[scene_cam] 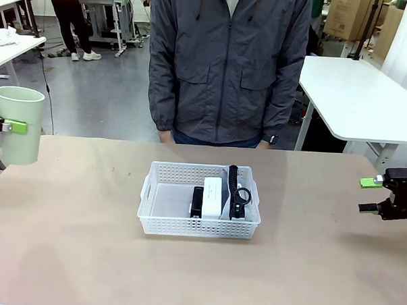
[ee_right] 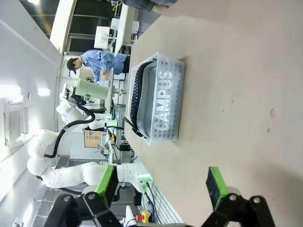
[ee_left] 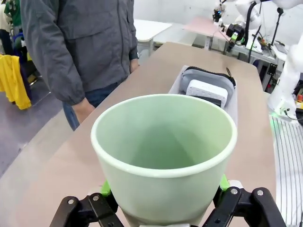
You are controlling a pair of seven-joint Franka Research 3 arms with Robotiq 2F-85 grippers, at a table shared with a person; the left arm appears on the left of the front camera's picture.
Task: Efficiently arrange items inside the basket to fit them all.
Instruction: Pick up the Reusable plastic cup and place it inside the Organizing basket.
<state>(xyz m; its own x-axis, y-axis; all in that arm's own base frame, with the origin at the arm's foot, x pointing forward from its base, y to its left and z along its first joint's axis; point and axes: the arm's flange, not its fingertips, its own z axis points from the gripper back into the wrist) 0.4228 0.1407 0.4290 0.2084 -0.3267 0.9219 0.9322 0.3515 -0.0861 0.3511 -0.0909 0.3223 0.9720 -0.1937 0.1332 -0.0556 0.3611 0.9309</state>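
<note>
The basket [scene_cam: 200, 200] sits at the middle of the brown desk [scene_cam: 70, 255], in front of a person [scene_cam: 227, 66] in a grey jacket standing at the far edge, head cut off by the frame. Its right half is packed: the black block [scene_cam: 197, 202] stands just left of the white box [scene_cam: 212, 197], and right of the box lies the pouch [scene_cam: 237, 194], of which the front view shows little more than the black strap and a loop; the pouch's grey body is mostly hidden there behind the box and the basket wall. In the right wrist view the pouch [ee_right: 161, 101] presses against the perforated side, its lettering "CAMPUS" readable through the holes. The basket's left half shows bare floor. The cup [scene_cam: 18, 124] is held up at the far left edge of the front view, well apart from the basket, with the left gripper [scene_cam: 9, 126] clamped on its sides; only one green pad shows there, the arm being cut off. In the left wrist view the cup [ee_left: 163, 156] hides most of the fingers [ee_left: 105, 189], green showing at either flank. The right gripper [scene_cam: 374, 195] hovers at the right edge, fingers [ee_right: 215, 187] spread wide with nothing between them.
</note>
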